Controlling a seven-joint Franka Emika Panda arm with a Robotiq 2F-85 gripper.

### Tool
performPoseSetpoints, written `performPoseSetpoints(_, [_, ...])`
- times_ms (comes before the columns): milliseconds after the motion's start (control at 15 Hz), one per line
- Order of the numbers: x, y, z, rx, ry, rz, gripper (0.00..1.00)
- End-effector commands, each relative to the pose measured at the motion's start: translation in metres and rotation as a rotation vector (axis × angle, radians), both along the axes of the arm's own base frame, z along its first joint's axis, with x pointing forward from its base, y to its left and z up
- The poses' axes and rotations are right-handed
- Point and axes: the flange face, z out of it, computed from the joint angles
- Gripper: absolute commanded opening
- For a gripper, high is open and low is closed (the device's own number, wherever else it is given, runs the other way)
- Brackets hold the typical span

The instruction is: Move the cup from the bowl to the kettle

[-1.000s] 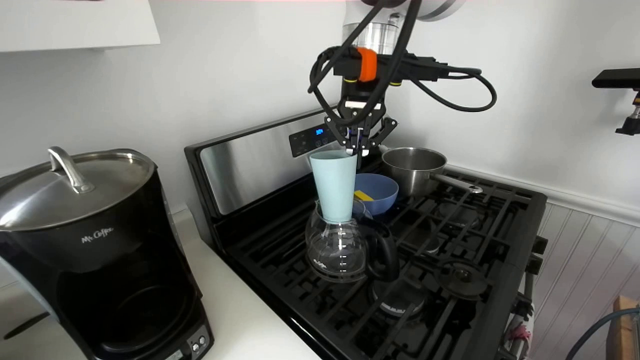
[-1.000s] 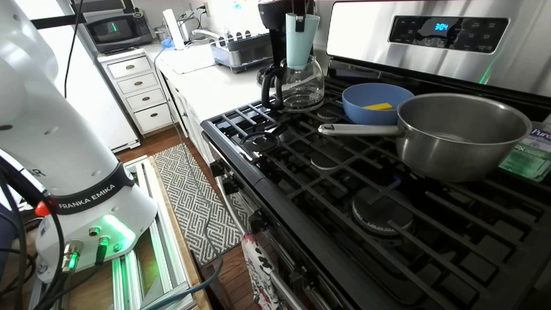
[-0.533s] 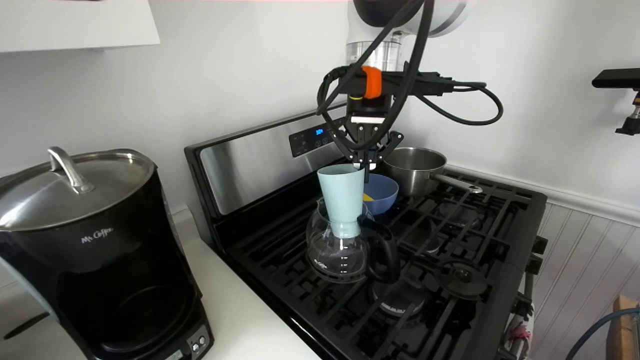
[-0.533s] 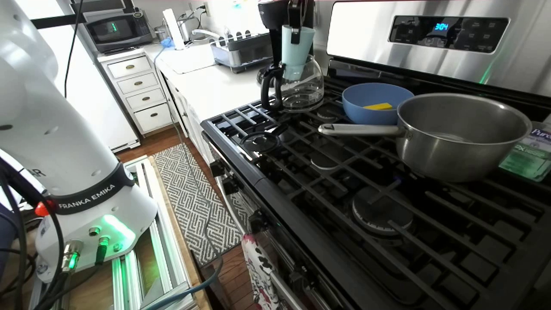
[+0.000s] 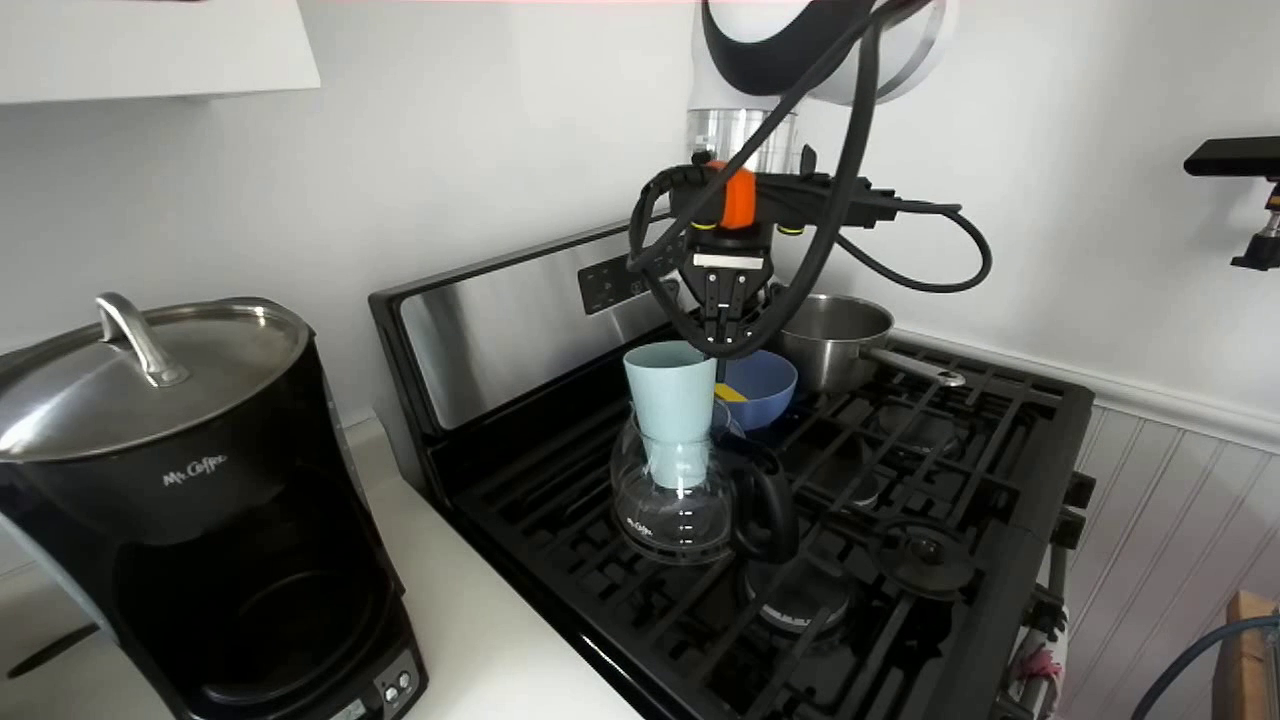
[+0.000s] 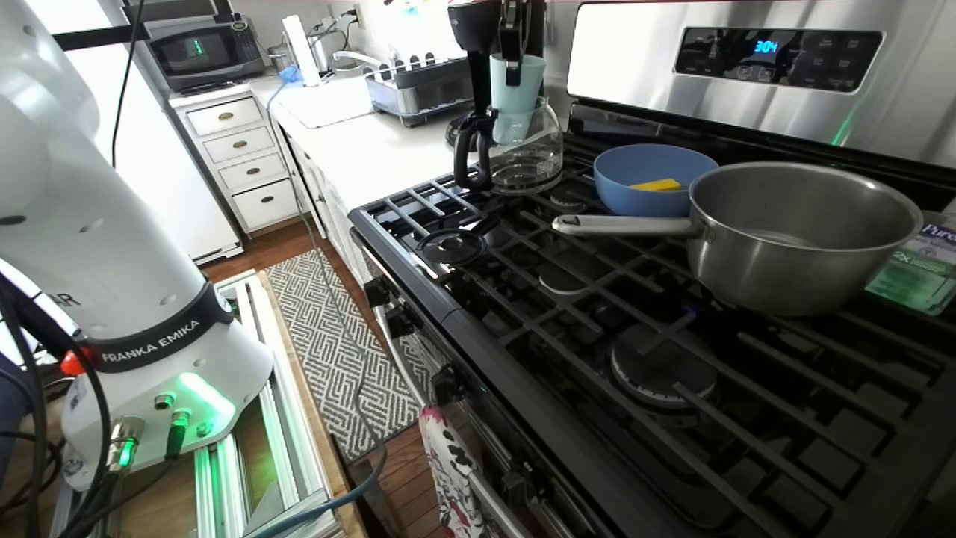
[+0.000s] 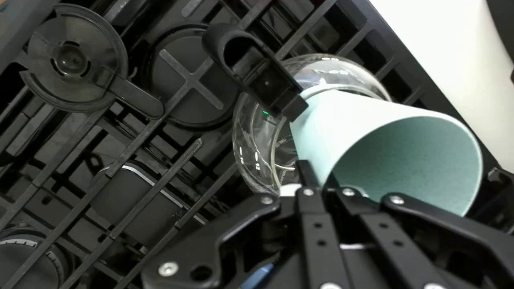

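The pale blue cup [image 5: 668, 395] [image 6: 526, 82] is upright, its lower part inside the mouth of the clear glass kettle [image 5: 680, 525] [image 6: 523, 161]. The cup's base shows through the glass, above the kettle's floor. My gripper [image 5: 721, 358] [image 6: 513, 71] is shut on the cup's rim wall. In the wrist view, one finger of the gripper [image 7: 318, 176] is outside the cup [image 7: 385, 148] and one inside, over the kettle [image 7: 257, 148]. I cannot tell whether the cup touches the kettle's rim. The blue bowl [image 5: 768, 405] [image 6: 635, 202] holds something yellow, beside the kettle.
A grey metal pot [image 5: 825, 350] [image 6: 792, 246] stands beyond the bowl, its handle toward the stove's front. The kettle's black handle [image 5: 770, 500] points toward the front too. A black coffee maker [image 5: 250, 530] stands on the counter beside the stove [image 5: 900, 640].
My gripper has moved down with the cup, and the cup's lower end has gone deeper into the kettle. The kettle, bowl and pot have not moved.
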Motion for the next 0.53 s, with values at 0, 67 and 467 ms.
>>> performPoseSetpoints(0, [0.000, 0.008, 0.001, -0.038, -0.048, -0.018, 0.01])
performPoseSetpoints(67, [0.001, 0.009, 0.001, -0.041, -0.053, -0.020, 0.01])
performPoseSetpoints(467, [-0.002, 0.012, -0.012, -0.085, -0.033, -0.023, 0.01])
